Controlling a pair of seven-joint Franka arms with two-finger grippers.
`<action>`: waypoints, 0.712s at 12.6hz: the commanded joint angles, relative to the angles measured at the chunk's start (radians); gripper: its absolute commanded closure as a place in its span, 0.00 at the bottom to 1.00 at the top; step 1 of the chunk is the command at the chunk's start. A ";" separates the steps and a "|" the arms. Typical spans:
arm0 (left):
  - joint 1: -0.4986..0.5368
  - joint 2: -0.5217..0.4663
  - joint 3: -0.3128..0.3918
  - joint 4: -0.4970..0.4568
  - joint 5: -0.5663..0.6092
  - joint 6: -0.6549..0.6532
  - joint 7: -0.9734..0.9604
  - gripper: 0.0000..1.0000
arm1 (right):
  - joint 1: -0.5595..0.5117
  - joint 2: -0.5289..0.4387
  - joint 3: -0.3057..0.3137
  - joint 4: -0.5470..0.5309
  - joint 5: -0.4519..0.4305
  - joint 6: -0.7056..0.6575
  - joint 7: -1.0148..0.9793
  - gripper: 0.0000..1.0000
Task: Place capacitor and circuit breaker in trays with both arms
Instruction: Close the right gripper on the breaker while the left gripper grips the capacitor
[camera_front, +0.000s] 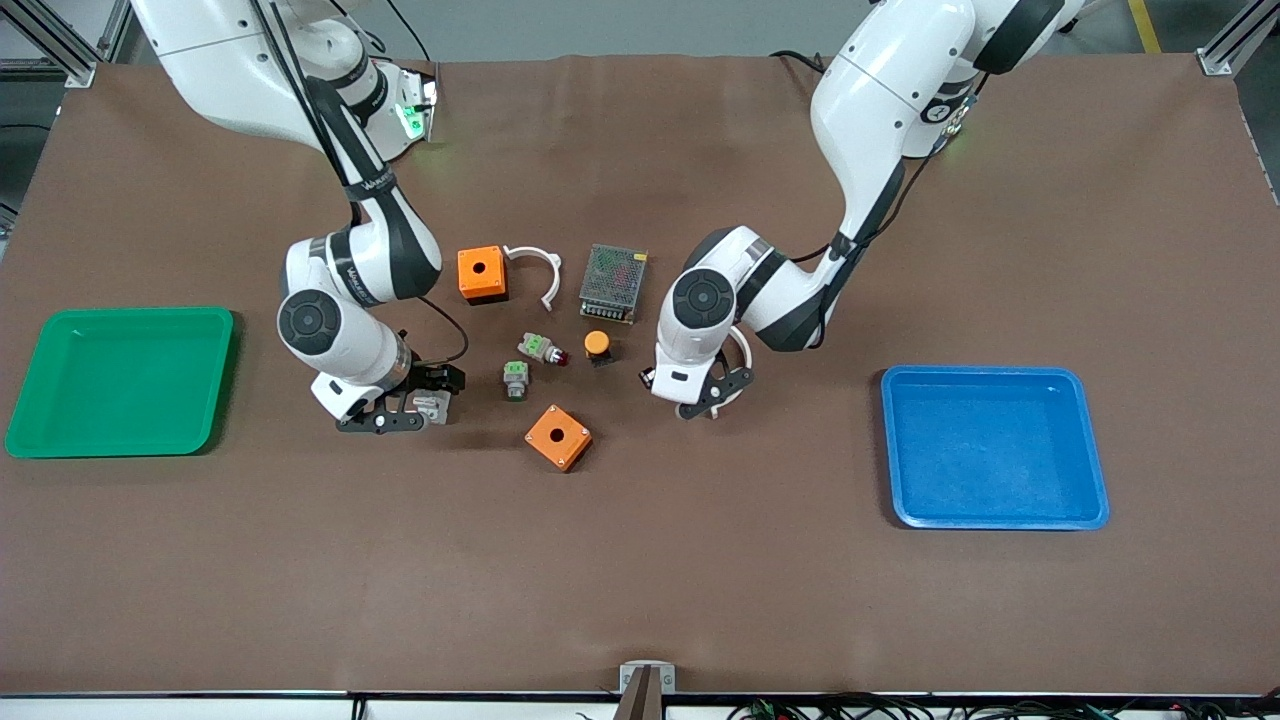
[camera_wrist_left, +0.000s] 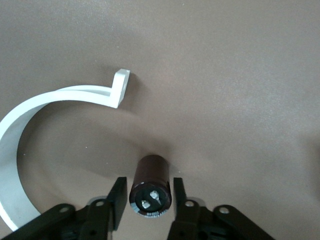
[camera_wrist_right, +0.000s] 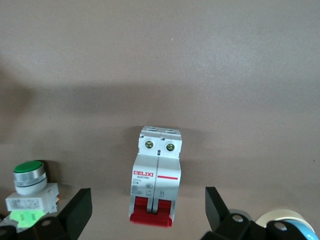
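Clearly nothing is placed yet: beside the orange box (camera_front: 558, 437), left gripper (camera_wrist_left: 148, 202) brackets the capacitor (camera_wrist_left: 150, 187) unclamped, right gripper (camera_wrist_right: 145, 210) spread around the circuit breaker (camera_wrist_right: 156, 176).

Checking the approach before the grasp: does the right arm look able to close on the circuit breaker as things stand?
Probably yes. The right pincer is open, its fingers either side of the circuit breaker with gaps to spare. The green pushbutton sits beside one finger but apart from the breaker.

The left gripper (camera_wrist_left: 148, 200) straddles the capacitor (camera_wrist_left: 151, 186), hemmed by a white curved clip (camera_wrist_left: 55, 95). The right gripper (camera_wrist_right: 145, 210) brackets the circuit breaker (camera_wrist_right: 156, 181), a green pushbutton (camera_wrist_right: 29, 186) just beside one finger. Bare table (camera_front: 700, 560) lies nearer the front camera.
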 joint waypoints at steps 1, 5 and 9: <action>-0.011 0.009 0.010 0.012 0.004 0.009 -0.005 0.64 | -0.002 0.015 -0.003 0.004 0.016 0.000 0.007 0.06; 0.000 -0.011 0.013 0.015 0.005 0.000 0.002 1.00 | -0.002 0.027 -0.003 0.005 0.016 0.001 0.011 0.44; 0.061 -0.144 0.018 0.013 0.008 -0.092 0.004 1.00 | -0.003 0.026 -0.003 0.025 0.017 -0.011 0.060 0.77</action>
